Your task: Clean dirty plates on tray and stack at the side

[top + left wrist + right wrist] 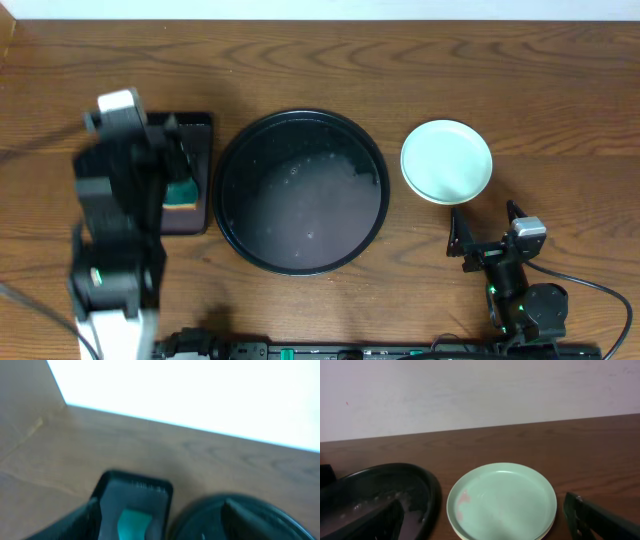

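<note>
The plates sit in a stack on the table to the right of the round black tray, with a mint plate on top. In the right wrist view the top plate has a reddish smear on its left side and a pale rim shows beneath it. The tray holds only wet residue; it also shows in the right wrist view and the left wrist view. My right gripper is open and empty just in front of the stack. My left gripper is open above the teal sponge.
The teal sponge lies in a small rectangular dark tray left of the round tray. My left arm covers most of that tray. A pale wall stands behind the table's far edge.
</note>
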Controlling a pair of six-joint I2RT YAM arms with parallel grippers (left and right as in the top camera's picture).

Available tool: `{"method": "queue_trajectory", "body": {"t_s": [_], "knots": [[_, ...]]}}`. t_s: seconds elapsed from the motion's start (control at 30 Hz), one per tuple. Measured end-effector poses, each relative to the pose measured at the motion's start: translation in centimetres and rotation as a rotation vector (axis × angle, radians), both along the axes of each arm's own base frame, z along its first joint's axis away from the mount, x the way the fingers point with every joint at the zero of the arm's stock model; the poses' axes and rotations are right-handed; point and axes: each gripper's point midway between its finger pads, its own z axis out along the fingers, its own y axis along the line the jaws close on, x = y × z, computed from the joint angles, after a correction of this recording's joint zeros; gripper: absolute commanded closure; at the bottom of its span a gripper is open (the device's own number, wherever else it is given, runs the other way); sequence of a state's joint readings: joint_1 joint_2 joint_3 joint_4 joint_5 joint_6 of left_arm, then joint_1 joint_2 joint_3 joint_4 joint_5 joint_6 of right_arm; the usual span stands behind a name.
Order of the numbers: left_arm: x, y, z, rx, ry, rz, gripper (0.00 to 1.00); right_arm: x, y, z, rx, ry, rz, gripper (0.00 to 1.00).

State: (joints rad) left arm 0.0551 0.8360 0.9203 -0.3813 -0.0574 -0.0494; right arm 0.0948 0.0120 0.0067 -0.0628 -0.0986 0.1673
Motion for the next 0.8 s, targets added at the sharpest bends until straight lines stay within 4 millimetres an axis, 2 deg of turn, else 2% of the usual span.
{"method": "queue_trajectory", "body": {"t_s": [0.17, 0.3, 0.6, 0.8], "knots": [[-3.3, -0.2, -3.7, 0.053, -0.091, -0.016, 0.23, 0.0, 0.0, 0.0, 0.0, 0.0, 0.0, 0.01], [-4.6, -0.2, -6.1, 0.097, -0.148, -0.027, 0.24, 0.0, 0.0, 0.0, 0.0, 0.0, 0.0, 0.01], [-5.3, -0.3, -10.0, 0.163, -0.264, -0.035, 0.23, 0.0, 0.0, 0.0, 0.0, 0.0, 0.0, 0.01], [-5.7, -0.3, -13.0, 0.19, -0.269, -0.04, 0.24, 0.0, 0.0, 0.0, 0.0, 0.0, 0.0, 0.01]]}}
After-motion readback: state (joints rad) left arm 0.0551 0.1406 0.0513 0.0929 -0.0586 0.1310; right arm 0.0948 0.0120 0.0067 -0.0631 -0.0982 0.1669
